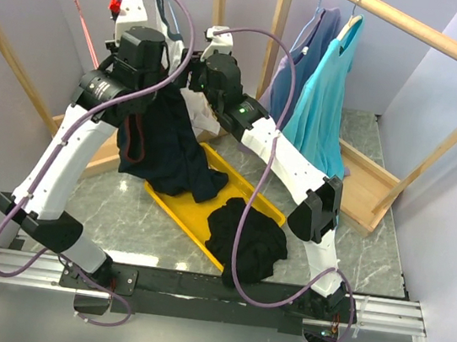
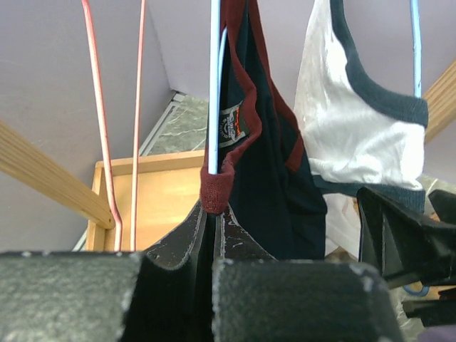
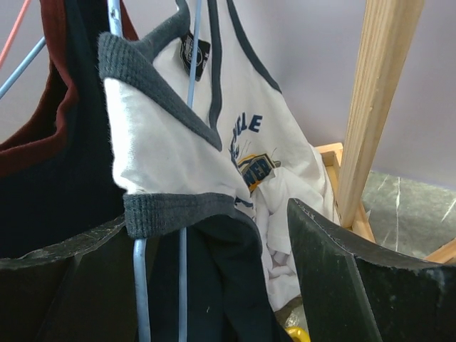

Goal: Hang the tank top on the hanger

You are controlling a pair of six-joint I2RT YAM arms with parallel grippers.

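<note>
Left gripper (image 2: 214, 222): jaws pressed nearly together, with the ribbed maroon trim of the tank top (image 2: 278, 199) pinched betw. them, right beside the thin light-blue wire of the hanger (image 2: 213, 85). The top's navy knit is held up above the yellow plastic tray (image 1: 247, 192) on the marbled tabletop (image 1: 373, 259). Right gripper (image 3: 203, 235): jaws spread wide, and the white tank top (image 3: 178, 164) w/ grey ribbed trim lies loose betw. them. The hanger's upper part is cut off at the frame edge in the left wrist view. The neck label is too blurred to be read.

The top camera looks down from above the grey marble worktop's (image 1: 371, 246) near edge toward its far edge. Both wrist cameras, close and tilted slightly downward, share the navy maroon-trimmed fabric tank top (image 2: 274, 192).
</note>
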